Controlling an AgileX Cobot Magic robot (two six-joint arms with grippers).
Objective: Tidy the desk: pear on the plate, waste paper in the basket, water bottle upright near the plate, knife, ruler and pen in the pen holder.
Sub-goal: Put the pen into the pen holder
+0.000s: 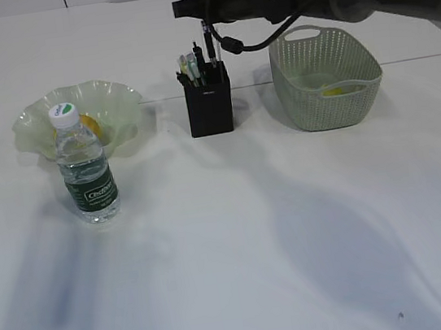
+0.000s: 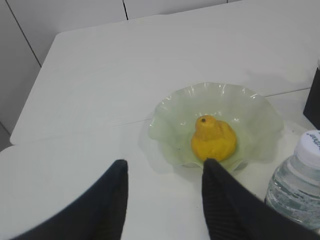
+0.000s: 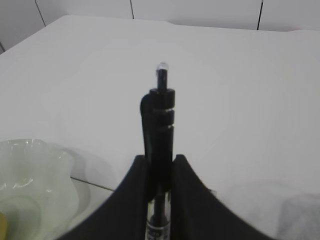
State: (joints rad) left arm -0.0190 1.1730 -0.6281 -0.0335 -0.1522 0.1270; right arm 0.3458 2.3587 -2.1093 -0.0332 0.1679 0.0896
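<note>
My right gripper (image 1: 202,7) reaches in from the right and hangs above the black pen holder (image 1: 210,105). It is shut on a black pen (image 1: 209,42), held upright with its lower end at the holder's mouth. The right wrist view shows the pen (image 3: 159,110) pinched between that gripper's (image 3: 159,161) jaws. Several other items stand in the holder; I cannot tell knife from ruler. The yellow pear (image 2: 214,140) lies on the green plate (image 2: 170,107). The water bottle (image 1: 85,163) stands upright in front of the plate (image 1: 34,125). My left gripper (image 2: 165,167) hovers open and empty short of the plate.
The sage-green basket (image 1: 327,76) stands right of the pen holder, with a pale yellowish scrap (image 1: 333,91) inside it. The bottle's cap (image 2: 310,147) sits well clear of my left gripper's right finger. The white desk (image 1: 257,250) runs wide toward the front.
</note>
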